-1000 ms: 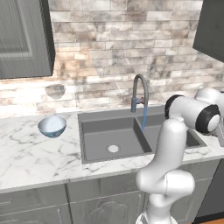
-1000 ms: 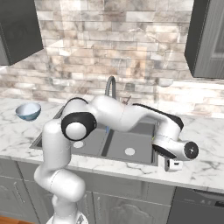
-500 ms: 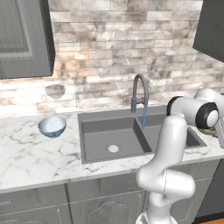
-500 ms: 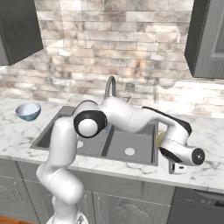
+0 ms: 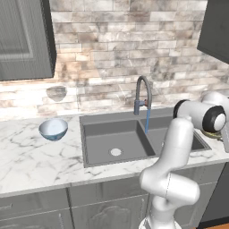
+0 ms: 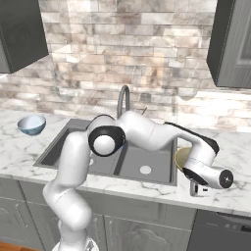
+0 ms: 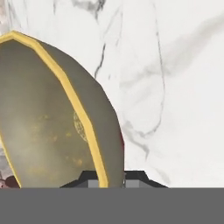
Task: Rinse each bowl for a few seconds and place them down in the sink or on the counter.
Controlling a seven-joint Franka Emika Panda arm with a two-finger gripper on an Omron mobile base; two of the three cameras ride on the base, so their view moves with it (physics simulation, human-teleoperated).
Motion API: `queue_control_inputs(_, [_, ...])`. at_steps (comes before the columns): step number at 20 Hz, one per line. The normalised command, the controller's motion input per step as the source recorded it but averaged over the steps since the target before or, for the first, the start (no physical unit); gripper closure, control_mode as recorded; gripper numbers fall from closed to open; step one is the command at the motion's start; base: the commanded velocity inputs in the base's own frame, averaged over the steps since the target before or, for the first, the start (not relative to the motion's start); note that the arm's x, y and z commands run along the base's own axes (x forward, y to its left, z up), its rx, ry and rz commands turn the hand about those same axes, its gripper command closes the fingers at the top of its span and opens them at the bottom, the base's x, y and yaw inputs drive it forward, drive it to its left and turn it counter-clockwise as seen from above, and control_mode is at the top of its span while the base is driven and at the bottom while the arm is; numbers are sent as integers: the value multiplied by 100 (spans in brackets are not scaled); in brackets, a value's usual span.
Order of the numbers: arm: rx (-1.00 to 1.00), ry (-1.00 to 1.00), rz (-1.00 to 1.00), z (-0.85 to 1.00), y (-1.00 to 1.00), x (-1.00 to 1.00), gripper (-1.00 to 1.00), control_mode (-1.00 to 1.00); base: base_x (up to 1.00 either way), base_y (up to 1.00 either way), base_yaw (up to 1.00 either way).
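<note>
As the gripper (image 6: 194, 188) pinches the olive-tan bowl's (image 7: 48, 118) rim above the desk (image 6: 230, 196), a level lowering onto the counter to the right of the sink seems wise.

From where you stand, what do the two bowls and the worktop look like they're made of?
The pale blue bowl looks like glazed ceramic: glossy, with a whitish inside. The olive-tan bowl seems like glazed stoneware with a yellow rim and speckled, duller surface, though that is uncertain. The counter looks like polished white marble, given its thin grey veins.
</note>
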Motion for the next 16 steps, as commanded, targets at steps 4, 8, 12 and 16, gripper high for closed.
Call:
queue_control_inputs(4, [0,-1,1,-4,10,11,-100,-100,0,0,0])
queue_control_inputs(8, [0,-1,0,15,5,1,-100,-100,0,0,0])
queue_control_inputs(12, [0,-3,0,20,0,0,-100,-100,0,0,0])
queue_control_inputs(16, [0,-5,0,22,0,-3,-100,-100,0,0,0])
